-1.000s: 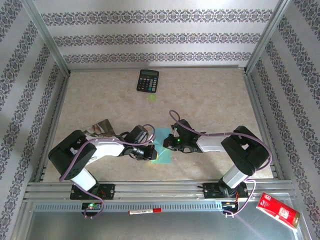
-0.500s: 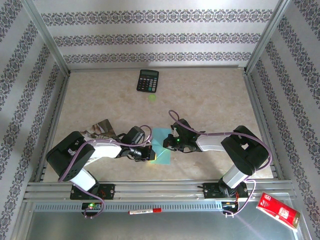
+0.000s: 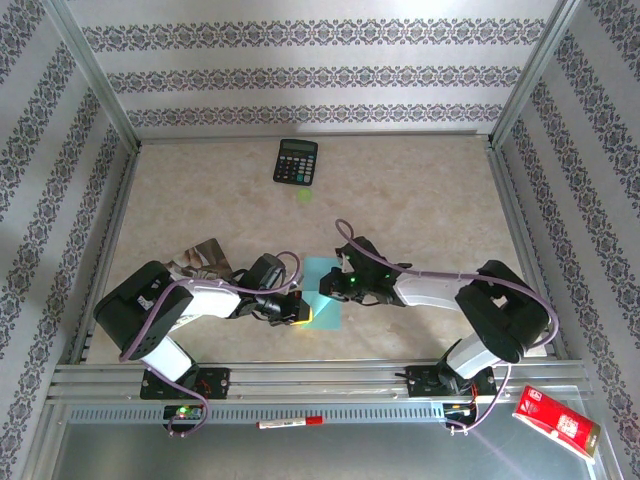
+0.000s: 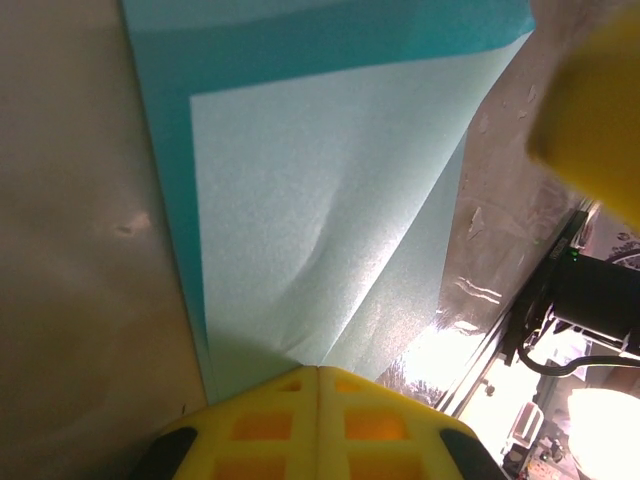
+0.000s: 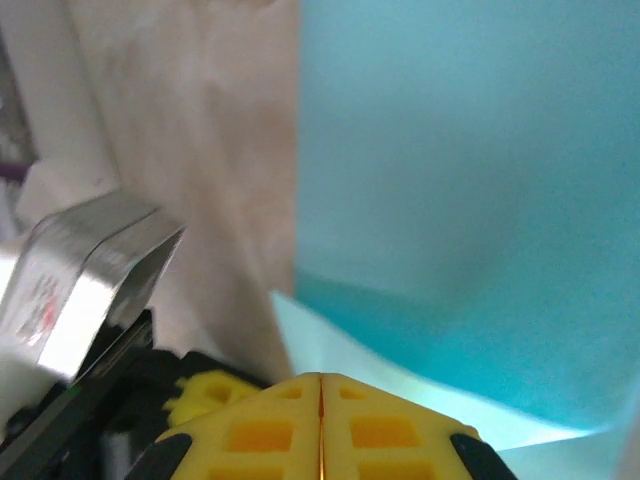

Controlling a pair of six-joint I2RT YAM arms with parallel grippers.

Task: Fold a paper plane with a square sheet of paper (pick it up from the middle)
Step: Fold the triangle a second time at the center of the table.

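1. The paper (image 3: pixel 326 300) is seen lying on the table (image 3: pixel 420 200) near its front edge, between the two grippers.
2. The left gripper (image 3: pixel 297 312) is set low at the paper's left edge, and the right gripper (image 3: pixel 326 287) at its upper part; the two are close together.
3. In the left wrist view, the left gripper (image 4: pixel 318 372) is shown with its yellow fingers pressed together, no gap between them.
4. In that view the paper (image 4: pixel 330 200) is seen folded: a paler flap lies over a darker cyan layer, and its point meets the fingertips. Whether it is pinched between them cannot be told.
5. In the right wrist view, the right gripper (image 5: pixel 320 378) is likewise shown closed, finger against finger.
6. The paper (image 5: pixel 470 180) is seen there just beyond the tips, a pale edge of it running at the fingertips; a grip on it cannot be confirmed.
7. A calculator (image 3: pixel 296 160) is placed well apart, at the far side of the table.
8. A booklet (image 3: pixel 200 257) is found beside the left arm.
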